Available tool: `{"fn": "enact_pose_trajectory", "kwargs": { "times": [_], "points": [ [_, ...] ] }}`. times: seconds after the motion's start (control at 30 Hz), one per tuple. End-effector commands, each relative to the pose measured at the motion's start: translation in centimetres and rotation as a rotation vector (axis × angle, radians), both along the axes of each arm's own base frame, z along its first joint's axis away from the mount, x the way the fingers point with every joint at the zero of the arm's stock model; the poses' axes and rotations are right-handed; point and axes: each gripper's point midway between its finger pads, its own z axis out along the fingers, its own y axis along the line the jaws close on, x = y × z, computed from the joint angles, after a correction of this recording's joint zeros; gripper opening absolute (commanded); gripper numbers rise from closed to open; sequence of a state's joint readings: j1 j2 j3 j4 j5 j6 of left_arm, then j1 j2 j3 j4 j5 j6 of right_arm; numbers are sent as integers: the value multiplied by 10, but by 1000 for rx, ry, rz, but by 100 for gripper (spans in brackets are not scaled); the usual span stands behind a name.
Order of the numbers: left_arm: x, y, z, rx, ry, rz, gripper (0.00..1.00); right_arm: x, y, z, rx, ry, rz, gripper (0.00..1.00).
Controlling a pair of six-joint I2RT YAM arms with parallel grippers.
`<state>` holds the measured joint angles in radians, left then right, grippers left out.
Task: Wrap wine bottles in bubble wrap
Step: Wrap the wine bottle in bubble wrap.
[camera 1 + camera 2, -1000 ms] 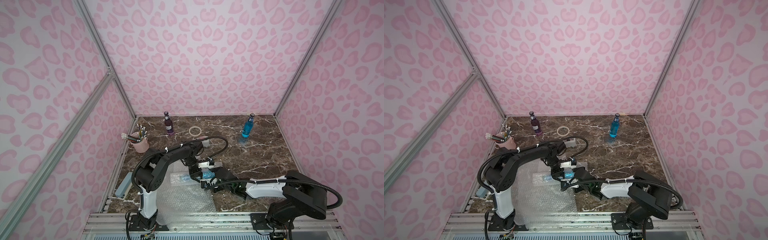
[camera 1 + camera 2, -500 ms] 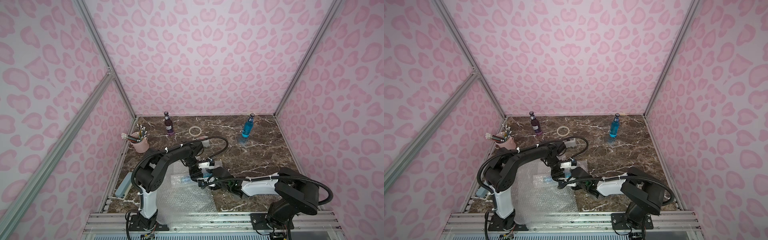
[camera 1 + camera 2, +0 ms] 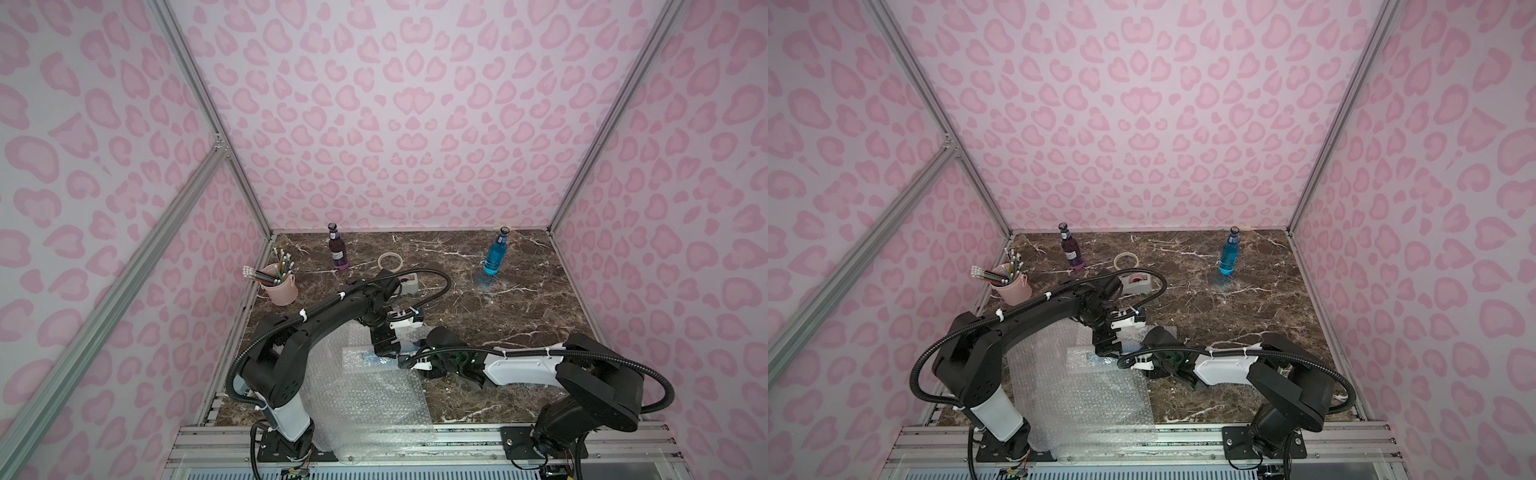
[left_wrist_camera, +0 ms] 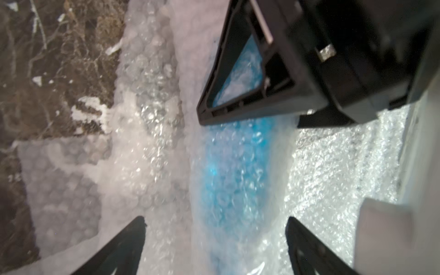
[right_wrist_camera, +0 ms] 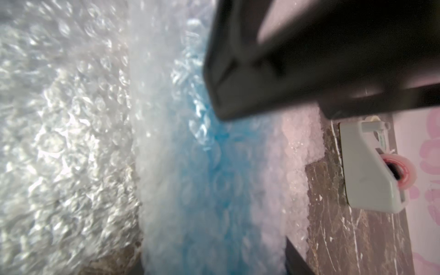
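A bright blue wine bottle (image 4: 228,178) lies rolled inside bubble wrap (image 3: 365,399) at the front of the marble table, and it also shows as a blue bundle (image 5: 207,190) in the right wrist view. My left gripper (image 4: 215,219) hangs open over it, its fingers (image 4: 128,245) standing clear on either side. My right gripper (image 5: 212,257) is shut on the wrapped bottle from the right. In both top views the grippers (image 3: 384,349) (image 3: 1129,361) meet over the bundle. A purple bottle (image 3: 337,249) and another blue bottle (image 3: 494,257) stand upright at the back.
A pale tape ring (image 3: 390,262) and a grey tape dispenser (image 3: 409,284) lie behind the left arm. A pink cup of pencils (image 3: 279,286) stands at the left wall. Loose bubble wrap (image 3: 1084,386) spreads to the front rail.
My left gripper has opened and let go of the wrapped bottle. My right gripper has closed on it.
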<state>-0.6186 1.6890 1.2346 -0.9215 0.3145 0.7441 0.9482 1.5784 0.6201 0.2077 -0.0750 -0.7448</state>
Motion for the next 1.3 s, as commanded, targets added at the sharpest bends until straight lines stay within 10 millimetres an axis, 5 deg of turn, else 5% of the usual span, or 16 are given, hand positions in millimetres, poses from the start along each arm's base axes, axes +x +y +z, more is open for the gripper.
{"fn": "enact_pose_trajectory", "kwargs": {
  "times": [0.0, 0.3, 0.43, 0.7, 1.27],
  "points": [
    [-12, 29, 8, 81, 7, 51, 93, -17, -22, -23, -63, 203, -76, 50],
    [-10, 48, 31, -21, -264, 96, 93, -16, -20, -7, 24, 532, -115, 50],
    [-18, 37, 24, -123, -352, 9, 92, -8, -24, -7, 43, 648, -172, 52],
    [5, 18, 17, -89, -592, -141, 92, 13, -32, -8, 102, 844, -275, 57],
    [37, -21, -19, -11, -619, -268, 81, 16, -44, -20, 91, 976, -350, 68]
  ]
}}
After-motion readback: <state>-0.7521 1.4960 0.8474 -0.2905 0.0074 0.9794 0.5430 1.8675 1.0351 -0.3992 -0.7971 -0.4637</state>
